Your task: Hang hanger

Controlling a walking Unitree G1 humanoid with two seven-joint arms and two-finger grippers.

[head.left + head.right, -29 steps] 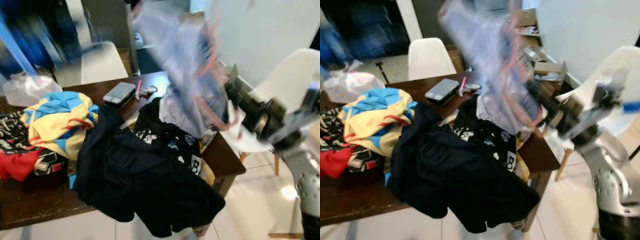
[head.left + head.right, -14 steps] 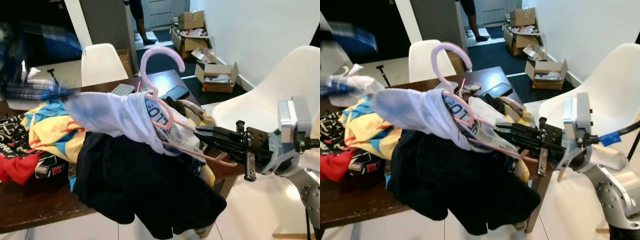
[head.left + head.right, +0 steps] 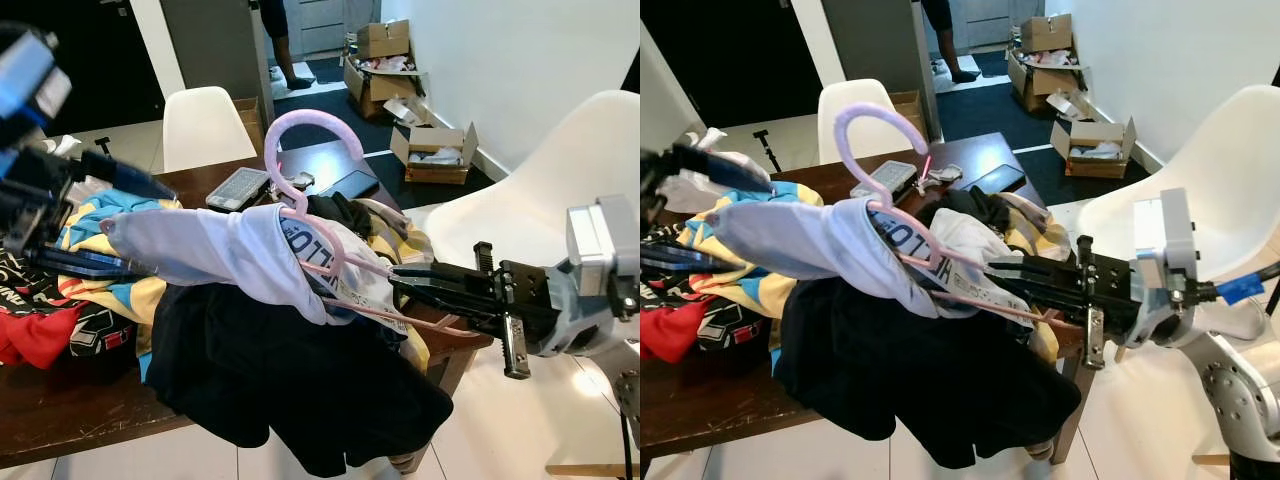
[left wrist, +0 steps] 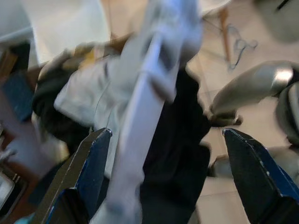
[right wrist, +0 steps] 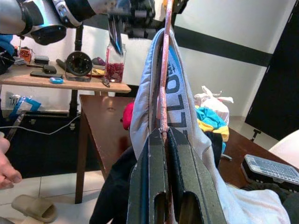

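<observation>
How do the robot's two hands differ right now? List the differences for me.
The right hand is shut on the pink hanger; the left hand is open and holds nothing. The right hand reaches in from beside the table's corner; the left hand sits over the clothes pile at the far left, by the white shirt's sleeve. Both have two long dark fingers.

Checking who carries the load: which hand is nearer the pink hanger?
Right. The right hand is shut on the pink hanger at its upper, sloping arm. The left hand is open, off at the white garment's far sleeve end.
</observation>
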